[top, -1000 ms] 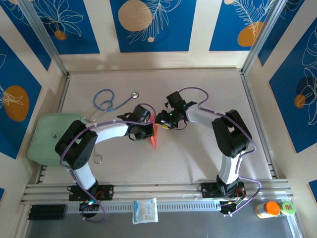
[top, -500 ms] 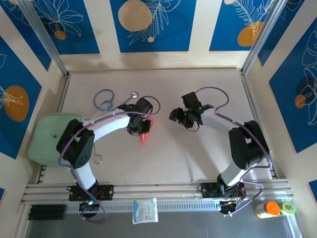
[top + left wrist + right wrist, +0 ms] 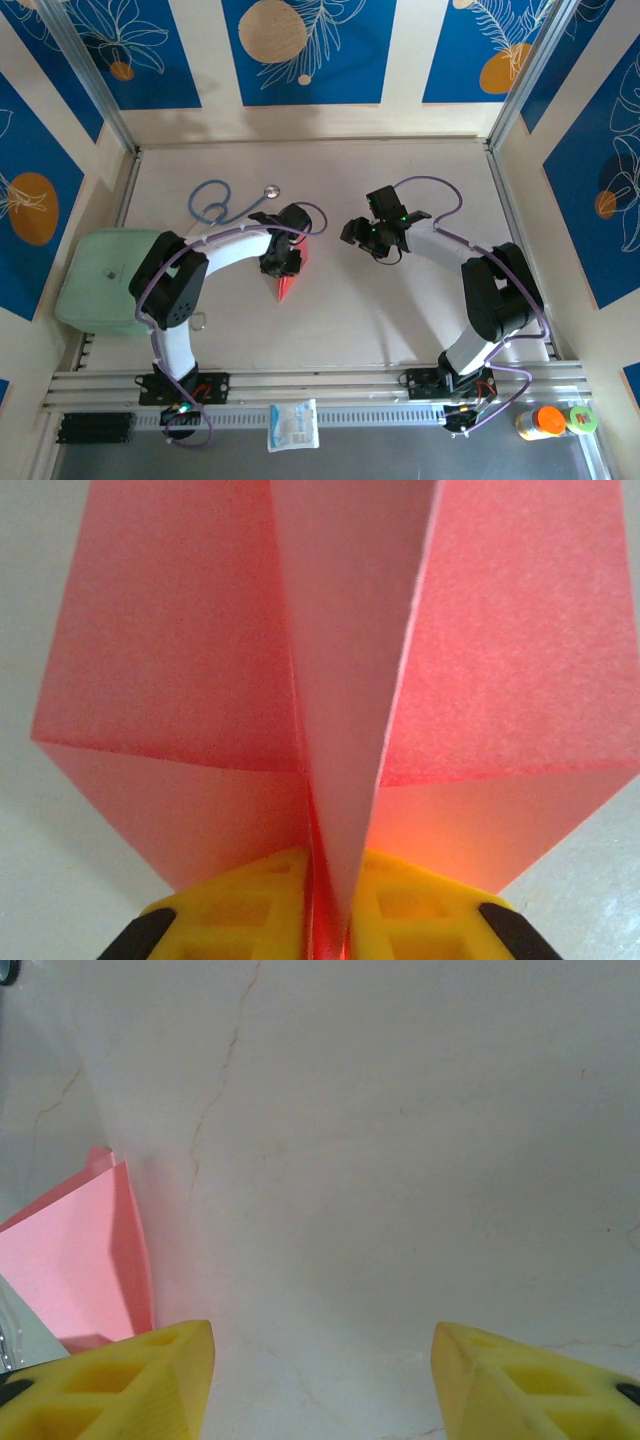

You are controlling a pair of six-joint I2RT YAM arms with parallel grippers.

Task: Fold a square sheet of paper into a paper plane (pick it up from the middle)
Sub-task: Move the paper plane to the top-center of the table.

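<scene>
1. The left tool (image 3: 328,895) pinches the centre fold of the paper plane (image 3: 340,660), with one yellow finger on each side of the fold.
2. Ahead of this tool, the plane's two pink wings spread out to either side, with the pale table (image 3: 40,570) behind them.
3. Seen from above, the plane (image 3: 287,285) sticks out from the left tool (image 3: 280,262), its pointed end toward the arm bases.
4. The right tool (image 3: 322,1350) is spread wide with nothing between its fingers, and bare table lies under it.
5. The plane (image 3: 80,1260) lies off to this tool's left, apart from it.
6. Beyond the left tool lies a blue stethoscope (image 3: 212,203), and a green pad (image 3: 95,275) sits at the left arm's outer side.
</scene>
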